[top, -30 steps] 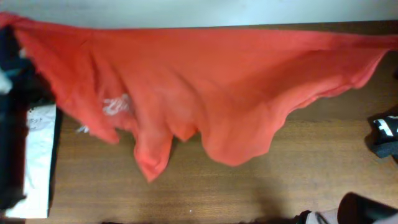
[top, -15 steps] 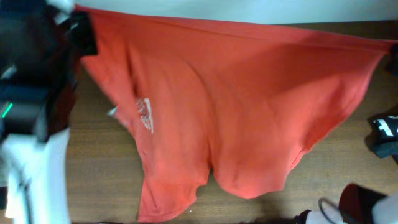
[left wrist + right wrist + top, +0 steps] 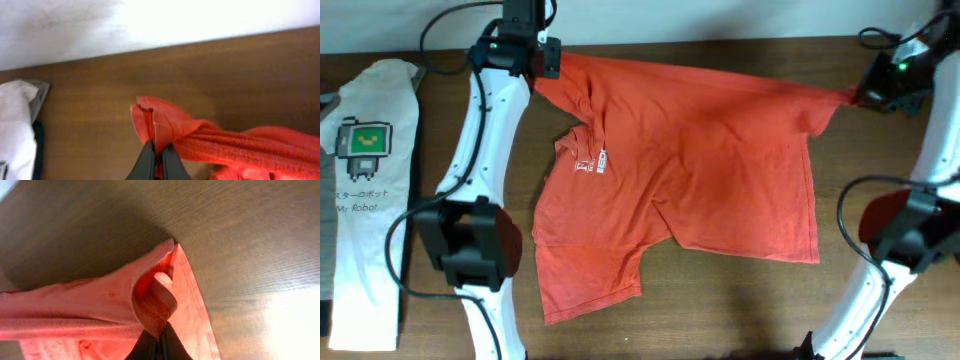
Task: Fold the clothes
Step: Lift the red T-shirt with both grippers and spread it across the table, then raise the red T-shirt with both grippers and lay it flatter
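Gripping, left claw (image 3: 157, 151): clamped on a bunched corner of the orange-red T-shirt (image 3: 700, 160). The two fingers are pressed together, with cloth pinched between them and no gap showing.
Left claw position: left of the middle of the surface (image 3: 740, 310), close to its back edge. The wrist view shows the pinched corner standing up in a small fold above the wood.
Right claw (image 3: 159, 341): closed on the opposite corner of the shirt. The hem wraps over the narrow fingertips, and the cloth pulls away in a tight ridge to the left of that view.
Right claw position: at the far right of the surface, near the back edge.
T-shirt location: its top edge is stretched between the two claws along the far side. The rest lies spread on the wood toward the near side.
T-shirt shape: wrinkled and uneven. One long flap reaches nearest the front edge on the left, and the right side ends in a straighter hem.
White lettering (image 3: 582, 166): on the left part of the shirt, partly folded and unreadable.
Small white patch just beside the lettering: more printed letters.
White T-shirt (image 3: 365, 230): lies folded long at the left edge of the surface, apart from the red one, with its green pixel-robot graphic (image 3: 367, 140) facing up.
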